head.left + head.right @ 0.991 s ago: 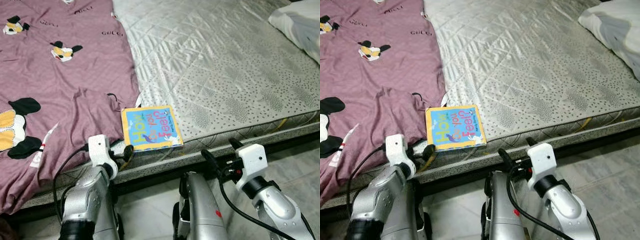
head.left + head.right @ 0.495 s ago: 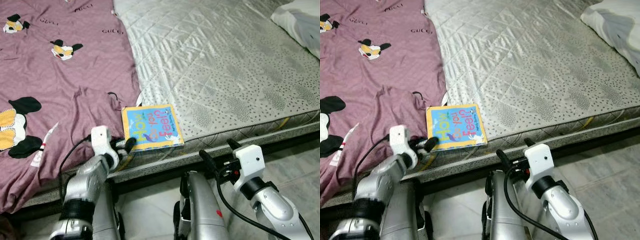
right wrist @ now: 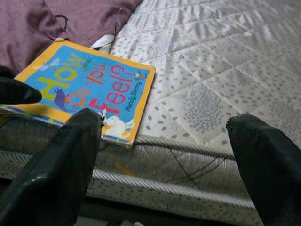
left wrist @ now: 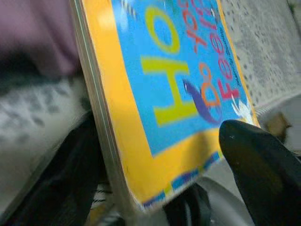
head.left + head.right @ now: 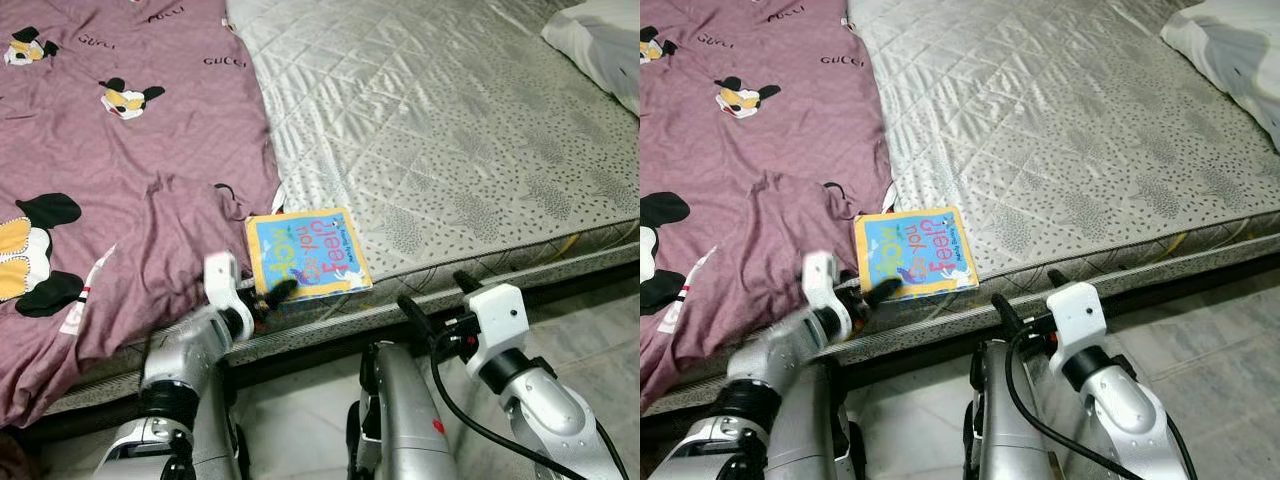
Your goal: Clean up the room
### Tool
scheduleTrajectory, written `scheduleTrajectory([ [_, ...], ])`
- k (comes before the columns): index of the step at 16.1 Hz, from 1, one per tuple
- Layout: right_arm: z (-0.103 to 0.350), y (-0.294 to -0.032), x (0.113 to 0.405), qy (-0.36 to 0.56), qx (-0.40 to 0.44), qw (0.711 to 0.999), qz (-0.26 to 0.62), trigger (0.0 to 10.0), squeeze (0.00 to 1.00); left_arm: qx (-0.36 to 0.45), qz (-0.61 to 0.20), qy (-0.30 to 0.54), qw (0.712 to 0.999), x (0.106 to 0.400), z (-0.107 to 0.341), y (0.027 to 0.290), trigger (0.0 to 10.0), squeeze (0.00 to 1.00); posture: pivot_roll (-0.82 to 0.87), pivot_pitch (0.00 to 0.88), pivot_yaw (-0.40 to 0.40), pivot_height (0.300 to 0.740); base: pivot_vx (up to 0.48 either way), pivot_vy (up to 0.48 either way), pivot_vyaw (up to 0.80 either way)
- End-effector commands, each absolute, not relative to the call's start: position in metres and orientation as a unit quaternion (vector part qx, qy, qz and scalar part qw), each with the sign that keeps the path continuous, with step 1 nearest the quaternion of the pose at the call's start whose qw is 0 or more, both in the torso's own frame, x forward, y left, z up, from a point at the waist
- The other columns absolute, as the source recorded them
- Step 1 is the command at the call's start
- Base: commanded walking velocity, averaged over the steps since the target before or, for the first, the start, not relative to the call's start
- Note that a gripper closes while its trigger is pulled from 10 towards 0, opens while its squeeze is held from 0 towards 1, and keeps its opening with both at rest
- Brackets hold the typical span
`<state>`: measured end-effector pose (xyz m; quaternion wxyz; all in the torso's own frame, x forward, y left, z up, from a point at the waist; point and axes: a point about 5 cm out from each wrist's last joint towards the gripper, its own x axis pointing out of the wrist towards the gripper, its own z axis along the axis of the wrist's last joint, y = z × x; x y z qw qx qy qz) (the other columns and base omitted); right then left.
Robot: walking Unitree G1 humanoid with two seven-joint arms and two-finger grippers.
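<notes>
One board book (image 5: 307, 254), yellow-bordered with a blue cover and coloured lettering, lay flat at the near edge of the grey quilted mattress (image 5: 450, 130) beside a mauve cartoon-print sheet (image 5: 110, 170), its corner between the spread fingers of the left end effector (image 5: 272, 296), while the right end effector (image 5: 433, 300) hung wide open above the mattress edge.

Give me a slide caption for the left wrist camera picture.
Left gripper open around the corner of a yellow and blue picture book lying at the mattress edge.
</notes>
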<state>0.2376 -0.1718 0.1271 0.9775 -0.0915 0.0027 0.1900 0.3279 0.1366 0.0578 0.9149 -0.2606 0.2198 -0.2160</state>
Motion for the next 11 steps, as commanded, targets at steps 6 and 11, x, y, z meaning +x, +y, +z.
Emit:
scheduleTrajectory([
  [6, 0.125, -0.1733, 0.2372, 0.004, -0.099, 0.977, 0.187, 10.0, 0.0, -0.335, -0.242, 0.196, 0.889, 0.3321, 0.0588, 0.1302, 0.0, 0.0, -0.15, 0.211, -0.022, 0.546, 0.0, 0.0, 0.0],
  [11, 0.1235, -0.1727, 0.2379, 0.002, -0.101, 0.977, 0.187, 10.0, 0.0, -0.386, -0.23, 0.182, 0.875, 0.3343, 0.057, 0.1324, 0.0, 0.0, -0.15, 0.205, -0.018, 0.546, 0.0, 0.0, 0.0],
])
